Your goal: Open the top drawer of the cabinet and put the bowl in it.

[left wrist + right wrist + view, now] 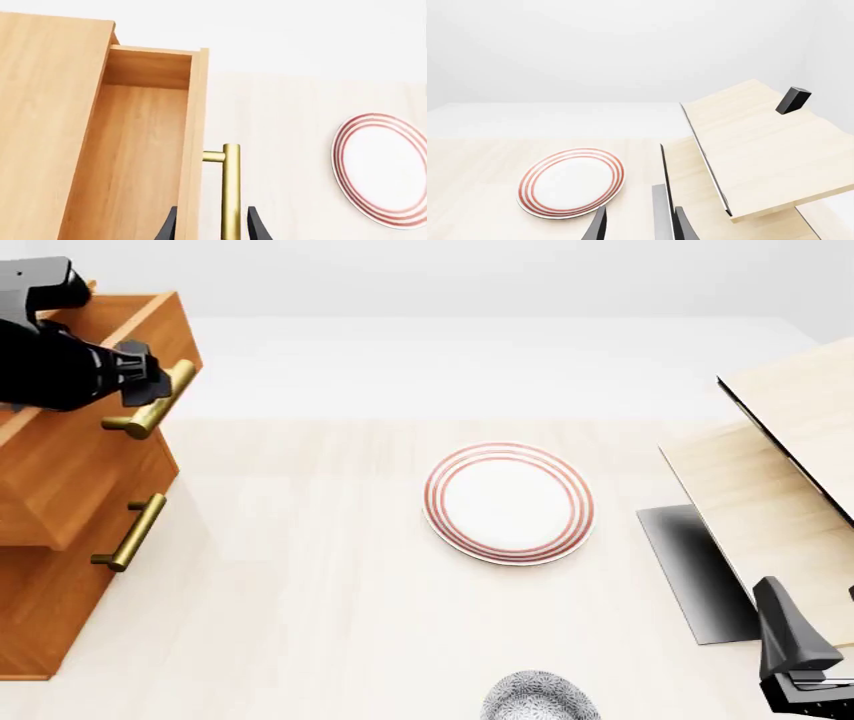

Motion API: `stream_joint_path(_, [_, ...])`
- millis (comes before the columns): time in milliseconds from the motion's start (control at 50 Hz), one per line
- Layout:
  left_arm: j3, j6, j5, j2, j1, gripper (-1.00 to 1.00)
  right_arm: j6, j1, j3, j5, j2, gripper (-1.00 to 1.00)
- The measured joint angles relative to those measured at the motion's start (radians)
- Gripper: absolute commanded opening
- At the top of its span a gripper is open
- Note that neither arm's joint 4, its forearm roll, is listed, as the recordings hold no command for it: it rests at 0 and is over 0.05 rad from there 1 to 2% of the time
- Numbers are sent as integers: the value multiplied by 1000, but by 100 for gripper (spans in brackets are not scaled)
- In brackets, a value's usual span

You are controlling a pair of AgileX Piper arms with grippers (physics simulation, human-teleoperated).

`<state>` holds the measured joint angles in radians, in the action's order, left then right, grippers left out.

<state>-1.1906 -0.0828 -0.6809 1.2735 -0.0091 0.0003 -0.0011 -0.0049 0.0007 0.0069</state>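
- Two claws work this table. The left gripper (210,225) has its black fingers either side of the brass handle (230,190) of the top drawer (80,455). A gap shows on both sides of the bar, so the claw stands apart rather than clamped.
- The right gripper (637,225) hovers low at about 4 o'clock in the front view, its two dark fingers apart with nothing between them.
- The top drawer is pulled out of the cabinet (54,580). Its inside is a deep, bare box of smooth orange-brown wood with straight walls.
- The middle drawer handle (130,532) is a like brass bar, below the open drawer.
- The bowl (538,698) sits at 6 o'clock on the near edge of the table, round, white with dense dark speckles, cut off by the frame. It is well apart from both claws and from the drawer.
- The plate (509,502) lies flat near mid-table, white with red rings, with bare surface all round it.
- The table (307,590) is pale light wood with faint grain; the room behind is plain white.
- At 3 o'clock stands a pale shelf (787,470) of light boards with black edges, tilted in this view, close above the right gripper.
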Motion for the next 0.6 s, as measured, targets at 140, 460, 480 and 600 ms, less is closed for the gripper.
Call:
stream_joint_path(140, [2, -5, 2, -1, -15, 100, 0, 0, 0, 0, 0, 100])
stream_joint_path(460, [-3, 7, -7, 1, -65, 100, 0, 0, 0, 0, 0, 100])
stream_joint_path(480, [-4, 7, -8, 2, -69, 100, 0, 0, 0, 0, 0, 100])
stream_joint_path(600, [-9, 11, -13, 5, -95, 100, 0, 0, 0, 0, 0, 100])
